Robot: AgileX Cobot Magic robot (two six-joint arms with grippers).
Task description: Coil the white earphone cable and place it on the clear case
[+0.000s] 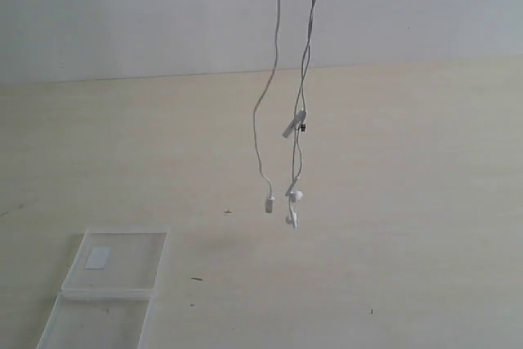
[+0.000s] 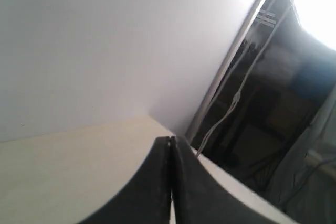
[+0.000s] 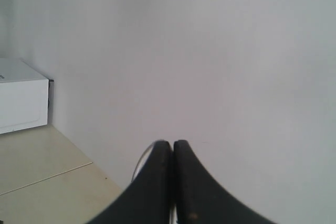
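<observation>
The white earphone cable hangs in the air above the table, its strands running up out of the exterior view. One strand ends in the plug. The other, doubled, carries the inline remote and two earbuds. The clear case lies open on the table at the lower left, with a white label on its far half. Neither gripper shows in the exterior view. My left gripper is shut with nothing between its jaws. My right gripper is shut too, with white wire looping beside one finger.
The pale table meets a white wall at the back. A white box stands on the table in the right wrist view. In the left wrist view, a thin white wire runs past the dark opening beyond the table edge.
</observation>
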